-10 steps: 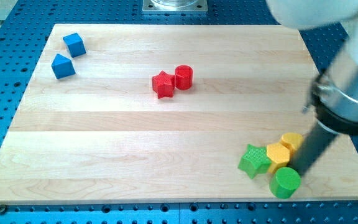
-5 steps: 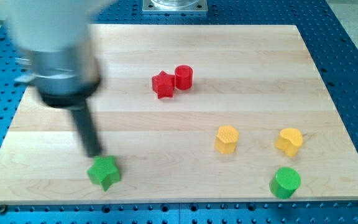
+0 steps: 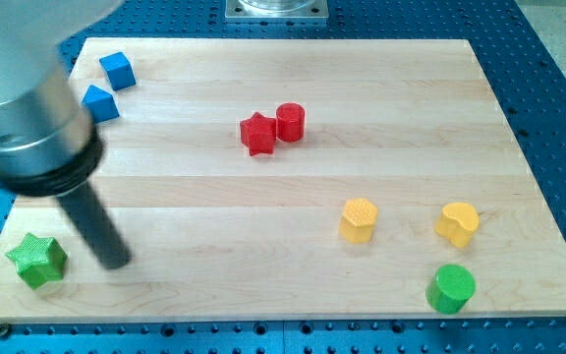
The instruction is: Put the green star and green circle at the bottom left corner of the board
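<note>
The green star (image 3: 36, 260) lies near the bottom left corner of the wooden board (image 3: 283, 187). My tip (image 3: 114, 260) rests on the board just to the star's right, a short gap apart from it. The green circle (image 3: 451, 288) stands near the bottom right corner, far from the tip and the star.
A red star (image 3: 257, 133) and red cylinder (image 3: 290, 122) touch at the upper middle. Two blue blocks (image 3: 116, 70) (image 3: 99, 102) sit at the top left, partly behind the arm. A yellow hexagon (image 3: 359, 219) and a yellow heart (image 3: 457, 223) lie at the lower right.
The green star has been pushed from the lower right cluster across the board to the bottom left corner. My tip followed it left. The yellow blocks spread apart; the green circle stayed.
</note>
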